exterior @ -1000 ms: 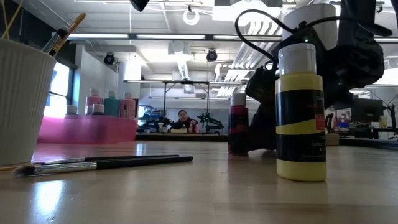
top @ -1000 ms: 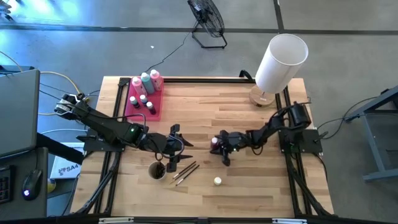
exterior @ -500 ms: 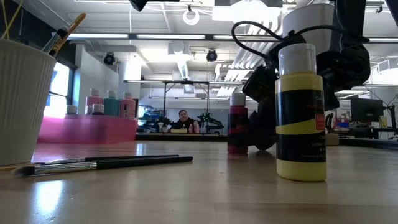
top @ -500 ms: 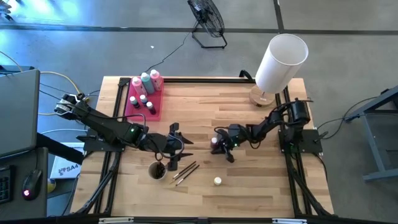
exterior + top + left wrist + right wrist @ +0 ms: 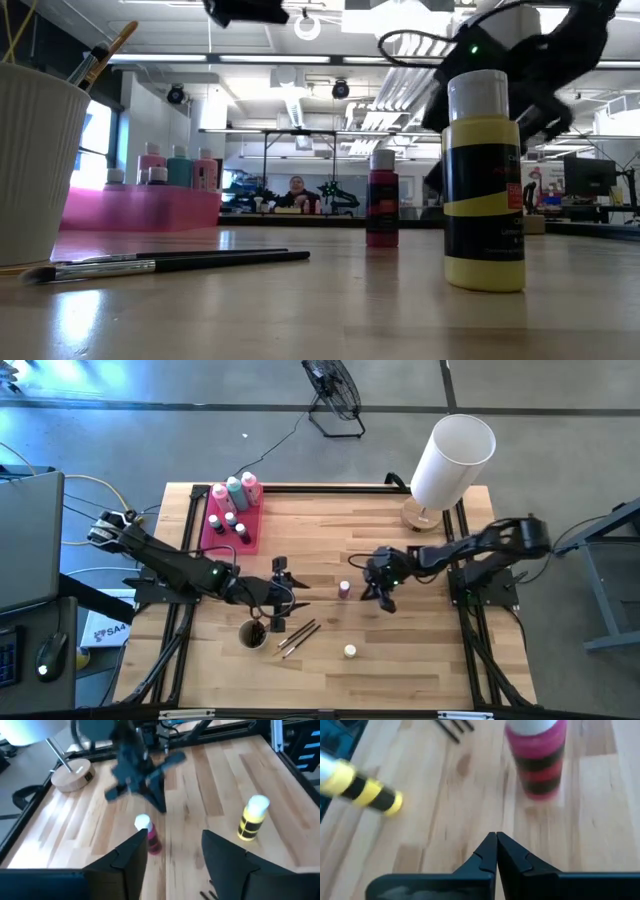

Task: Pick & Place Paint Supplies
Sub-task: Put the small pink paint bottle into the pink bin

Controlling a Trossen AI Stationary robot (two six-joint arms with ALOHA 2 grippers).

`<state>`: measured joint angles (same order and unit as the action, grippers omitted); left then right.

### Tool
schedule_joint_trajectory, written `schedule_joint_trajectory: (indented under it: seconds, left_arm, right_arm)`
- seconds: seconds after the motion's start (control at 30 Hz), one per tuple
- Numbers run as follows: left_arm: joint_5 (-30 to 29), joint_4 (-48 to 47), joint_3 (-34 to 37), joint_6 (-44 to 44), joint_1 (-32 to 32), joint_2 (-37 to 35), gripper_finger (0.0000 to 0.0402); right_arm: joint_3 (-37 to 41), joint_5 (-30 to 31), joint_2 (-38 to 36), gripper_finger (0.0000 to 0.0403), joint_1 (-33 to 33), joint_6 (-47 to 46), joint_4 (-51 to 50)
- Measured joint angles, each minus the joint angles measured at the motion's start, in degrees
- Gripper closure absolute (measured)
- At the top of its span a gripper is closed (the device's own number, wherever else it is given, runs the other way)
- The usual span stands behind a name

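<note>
A magenta squeeze bottle with a white cap [image 5: 344, 589] [image 5: 382, 200] [image 5: 536, 760] stands upright on its base at mid-table. My right gripper [image 5: 383, 588] [image 5: 496, 839] is shut and hovers just right of it, touching nothing. A yellow bottle [image 5: 350, 651] [image 5: 484, 190] [image 5: 252, 817] stands nearer the near edge. My left gripper [image 5: 279, 596] [image 5: 172, 847] is open left of the magenta bottle [image 5: 150, 836], above the dark-handled brushes [image 5: 298, 635] [image 5: 170, 262] lying flat. More brushes stick up out of a white cup [image 5: 253, 633] [image 5: 30, 160].
A pink tray [image 5: 218, 530] [image 5: 140, 207] at far left holds pink and teal bottles and small pots. The white cylinder lampshade [image 5: 452, 460] on its wooden base [image 5: 72, 772] stands at the far right corner. Bare wood lies between the magenta bottle and the tray.
My right gripper has drawn away from the magenta bottle toward the table's right edge and risen. The bottle stays upright where it stood. My left arm has moved only a little.
</note>
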<state>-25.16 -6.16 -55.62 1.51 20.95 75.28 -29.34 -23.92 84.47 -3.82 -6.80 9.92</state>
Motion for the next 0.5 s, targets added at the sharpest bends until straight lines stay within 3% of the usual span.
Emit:
schedule_joint_trajectory:
  seconds: [0.2, 0.37, 0.5]
  left_arm:
    - [6.4, 20.1, 8.39, -4.59, -5.73, 0.03, 0.0276]
    - [15.25, 22.27, 10.31, -3.39, -9.91, 0.02, 0.0301]
    - [16.01, 22.75, 10.47, -0.98, -10.95, 1.63, 0.0304]
  right_arm:
    - [-0.02, -3.75, -15.63, 0.0401, -1.3, 0.78, -13.49]
    - [-0.04, -0.09, -30.61, 0.0401, -1.29, 0.8, -24.74]
    - [-0.04, 3.57, -42.0, 0.0401, 0.05, 0.82, -29.09]
